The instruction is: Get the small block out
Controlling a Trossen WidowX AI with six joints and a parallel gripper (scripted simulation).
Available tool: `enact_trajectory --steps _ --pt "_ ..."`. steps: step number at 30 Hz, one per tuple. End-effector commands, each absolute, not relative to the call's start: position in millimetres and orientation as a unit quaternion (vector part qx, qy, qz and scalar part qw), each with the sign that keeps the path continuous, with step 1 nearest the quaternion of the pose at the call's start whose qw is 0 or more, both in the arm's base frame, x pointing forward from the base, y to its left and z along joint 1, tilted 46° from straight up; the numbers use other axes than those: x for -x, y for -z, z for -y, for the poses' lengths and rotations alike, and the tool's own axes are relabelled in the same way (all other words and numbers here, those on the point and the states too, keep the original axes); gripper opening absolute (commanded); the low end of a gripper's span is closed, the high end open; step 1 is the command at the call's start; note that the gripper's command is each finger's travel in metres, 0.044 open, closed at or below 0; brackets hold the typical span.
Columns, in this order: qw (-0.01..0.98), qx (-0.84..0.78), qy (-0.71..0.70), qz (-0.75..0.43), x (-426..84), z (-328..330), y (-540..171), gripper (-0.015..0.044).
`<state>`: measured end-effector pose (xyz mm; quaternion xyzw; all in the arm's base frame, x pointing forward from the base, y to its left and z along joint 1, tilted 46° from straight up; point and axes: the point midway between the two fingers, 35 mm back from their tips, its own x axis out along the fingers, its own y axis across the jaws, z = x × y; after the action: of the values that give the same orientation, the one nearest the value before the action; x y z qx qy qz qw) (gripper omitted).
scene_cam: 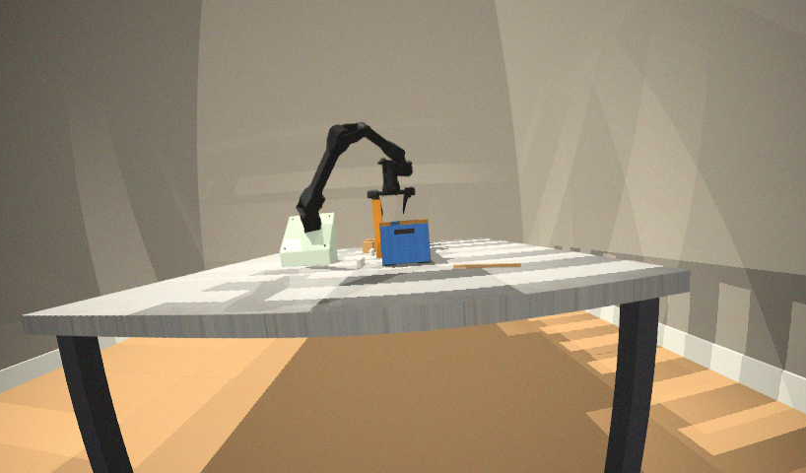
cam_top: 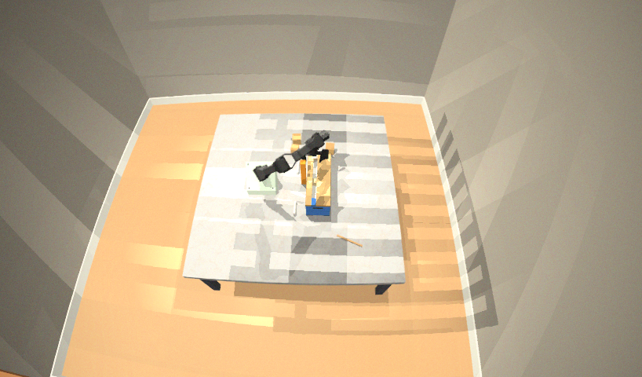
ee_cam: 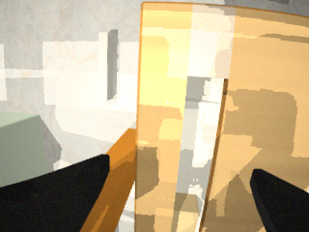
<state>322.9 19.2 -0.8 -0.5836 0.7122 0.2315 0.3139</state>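
The box (cam_top: 318, 211) (scene_cam: 405, 245) (ee_cam: 270, 58) stands on the table, with a blue end and an orange-tan top with a long narrow slot. My gripper (cam_top: 316, 156) (scene_cam: 393, 212) (ee_cam: 180, 169) is open and empty, pointing down a little above the box top. In the wrist view the slot lies between its fingertips. In the exterior view one finger is partly hidden behind the orange post. The small block cannot be made out; the box top hides most of the inside, and the clear front is not plainly seen.
An upright orange post (cam_top: 304, 173) (scene_cam: 376, 223) (ee_cam: 121, 161) stands at the box's left side. The pale green arm base (cam_top: 261, 191) (scene_cam: 307, 256) is farther left. Tan cubes (cam_top: 296, 137) (scene_cam: 369, 245) stand behind. A white bar (cam_top: 294, 208) and a thin stick (cam_top: 349, 240) (scene_cam: 486, 266) lie on the table.
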Motion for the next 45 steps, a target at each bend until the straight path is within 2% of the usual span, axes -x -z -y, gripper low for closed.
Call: enact_trajectory --steps 1,45 --pt "0.311 0.585 -0.232 -0.712 -321.6 -13.2 -6.2 0.0400" --pt "0.312 0.584 -0.230 -0.713 -310.7 22.4 -41.8 0.0400"
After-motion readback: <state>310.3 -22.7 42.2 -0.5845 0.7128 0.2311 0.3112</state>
